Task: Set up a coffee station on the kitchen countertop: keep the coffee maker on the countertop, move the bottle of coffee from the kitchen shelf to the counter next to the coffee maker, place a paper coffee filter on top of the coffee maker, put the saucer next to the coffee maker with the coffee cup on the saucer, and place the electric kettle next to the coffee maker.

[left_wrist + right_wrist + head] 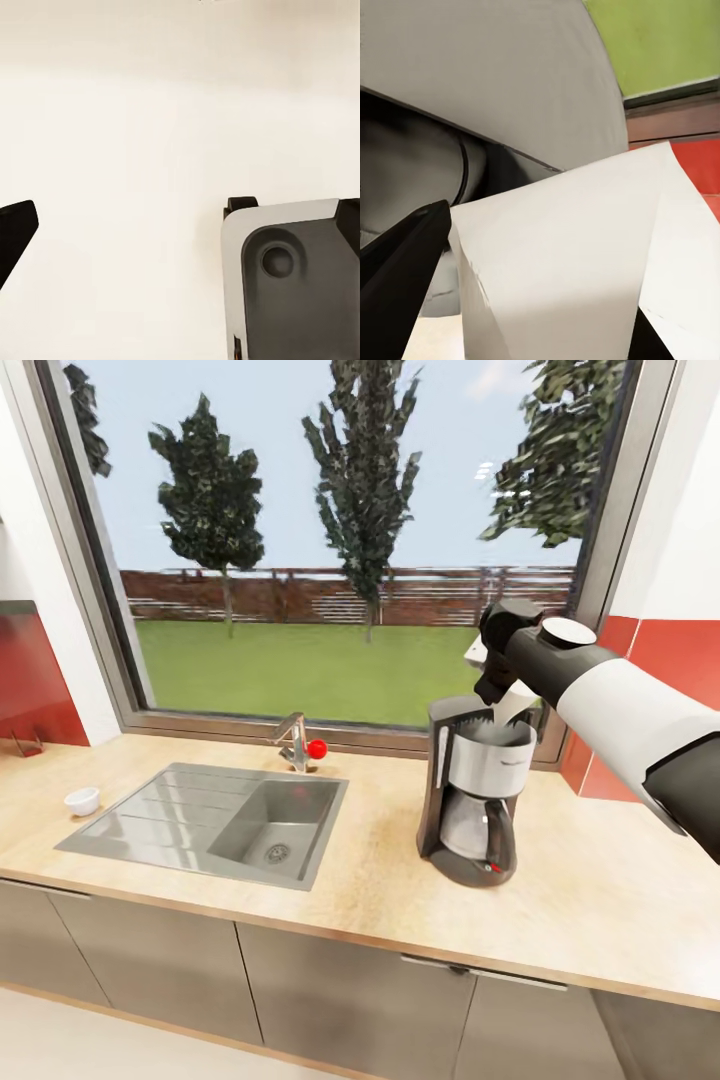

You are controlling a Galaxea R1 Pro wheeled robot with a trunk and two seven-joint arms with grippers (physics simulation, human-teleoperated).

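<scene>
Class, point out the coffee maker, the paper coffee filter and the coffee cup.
coffee maker (487,768): head view, silver front.
paper coffee filter (562,255): right wrist view, white face.
coffee cup (82,800): head view, rim.

Head camera high, facing window, looking down over countertop (330,850). Right wrist camera tight on coffee maker (473,800) top, shared with head view.

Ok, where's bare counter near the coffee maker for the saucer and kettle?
Bare countertop stretches from the coffee maker toward the red wall, and a narrower strip lies between it and the sink. Above the machine is crowded: the right end effector holds the paper coffee filter there.
</scene>
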